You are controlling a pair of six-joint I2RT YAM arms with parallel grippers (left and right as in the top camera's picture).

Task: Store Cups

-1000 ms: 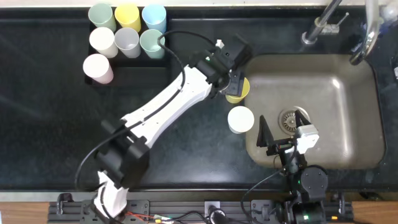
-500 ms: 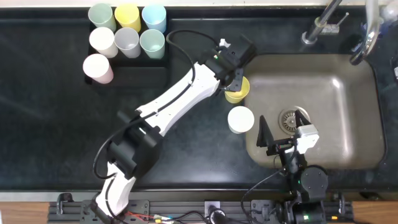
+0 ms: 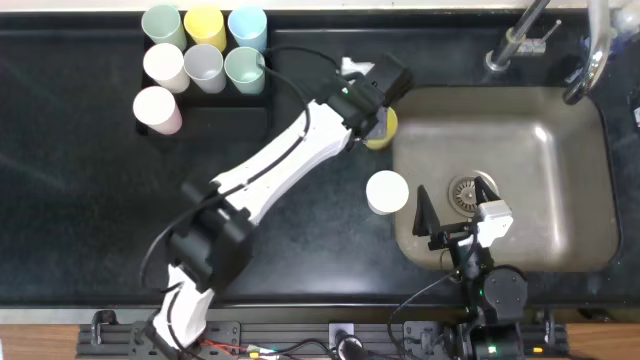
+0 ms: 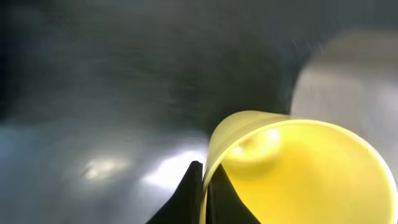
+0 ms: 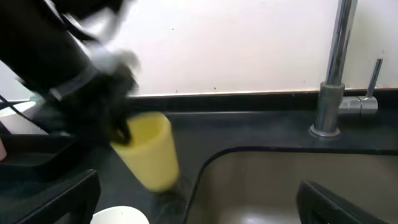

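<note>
**A:** Where is the yellow cup (image 3: 381,129)?

**B:** At the back left corner of the sink (image 3: 560,150), over the black counter (image 3: 80,200) just outside the rim. In the right wrist view it sits tilted, with its mouth leaning away from the basin. I cannot tell whether its base touches the counter.

**A:** And what holds it?

**B:** The left gripper (image 4: 204,182). Its fingers are clamped on the cup's rim, one outside the wall and one inside. The left arm stretches diagonally across the counter to reach that corner.

**A:** Any other cup near the sink?

**B:** A white cup (image 3: 387,192) stands upright on the counter. It is just beside the sink's left edge and nearer the arm bases than the yellow one. The two cups are apart.

**A:** And the right gripper (image 5: 199,186)?

**B:** It hangs over the basin on the near side, close to the drain. Its fingers are spread wide with nothing between them.

**A:** Where are the rest of the cups?

**B:** Well away from the sink, toward the counter's back left, there is a black tray (image 3: 232,112). Six cups stand upright there in two rows, and a pink cup (image 3: 158,108) sits at the tray's front left corner. I cannot tell whether the pink one is inside the tray or just beside it.

**A:** Anything behind the sink?

**B:** The faucet (image 3: 520,38), at its back edge.
</note>
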